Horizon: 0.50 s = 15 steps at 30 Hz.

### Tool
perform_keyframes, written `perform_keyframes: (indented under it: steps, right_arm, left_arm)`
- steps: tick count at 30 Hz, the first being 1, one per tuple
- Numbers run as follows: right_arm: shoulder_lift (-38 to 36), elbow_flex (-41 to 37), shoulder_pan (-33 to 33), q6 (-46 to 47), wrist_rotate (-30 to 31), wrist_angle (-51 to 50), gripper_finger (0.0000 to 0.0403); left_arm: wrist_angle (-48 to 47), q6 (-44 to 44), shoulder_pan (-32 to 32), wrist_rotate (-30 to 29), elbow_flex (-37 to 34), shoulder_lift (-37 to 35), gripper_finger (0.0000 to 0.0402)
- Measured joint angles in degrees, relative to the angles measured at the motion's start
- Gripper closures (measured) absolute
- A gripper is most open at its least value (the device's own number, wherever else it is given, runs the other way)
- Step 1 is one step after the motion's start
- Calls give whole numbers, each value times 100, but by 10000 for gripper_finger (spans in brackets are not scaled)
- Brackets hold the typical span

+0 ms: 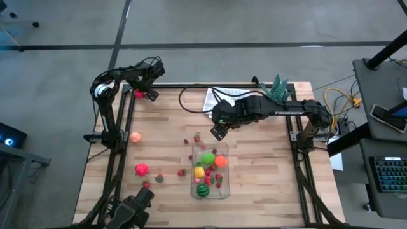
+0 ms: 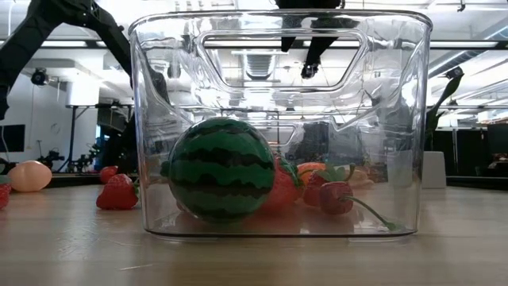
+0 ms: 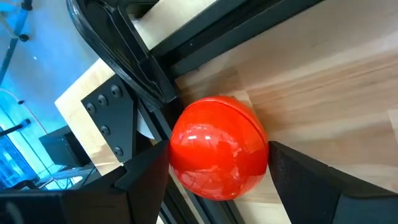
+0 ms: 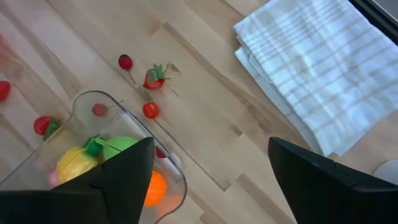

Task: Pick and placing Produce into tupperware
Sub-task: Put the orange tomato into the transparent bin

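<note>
The clear tupperware (image 1: 210, 170) stands near the table's middle and holds the striped melon (image 1: 202, 190), a yellow, a lime-green (image 1: 208, 158) and an orange fruit (image 1: 220, 161). In the low view the melon (image 2: 222, 168) rests on the tupperware's (image 2: 278, 119) floor. A peach-coloured fruit (image 1: 135, 137), a pink one (image 1: 141, 169) and small strawberries (image 1: 182, 172) lie on the wood. My left gripper (image 1: 141, 93) is at the far-left corner, shut on a red round fruit (image 3: 217, 155). My right gripper (image 4: 211, 180) hovers open just beyond the tupperware's far end (image 4: 124, 143). My left gripper pinches the red round fruit between its two fingers, one finger (image 3: 149, 171) on each opposite side (image 3: 258, 158) of the ball. The fruit sits over the table's far-left corner, beside the black frame rail. Whether it is lifted clear of the wood, I cannot tell.
A white folded cloth (image 1: 219, 98) lies at the far edge behind my right gripper, also seen as striped cloth (image 4: 323, 68). A spiky teal plant (image 1: 276, 88) stands at the far-right corner. Black frame rails (image 1: 121, 127) run along both table sides. Bare wood lies right of the tupperware.
</note>
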Motion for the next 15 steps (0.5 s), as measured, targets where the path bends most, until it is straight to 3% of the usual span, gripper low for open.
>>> perform_keyframes:
  steps: [15]
  right_arm:
    - [-15,0,-40,-117,21,-1,97]
  left_arm:
    - [-20,-185,-283,-45,-35,-123,153]
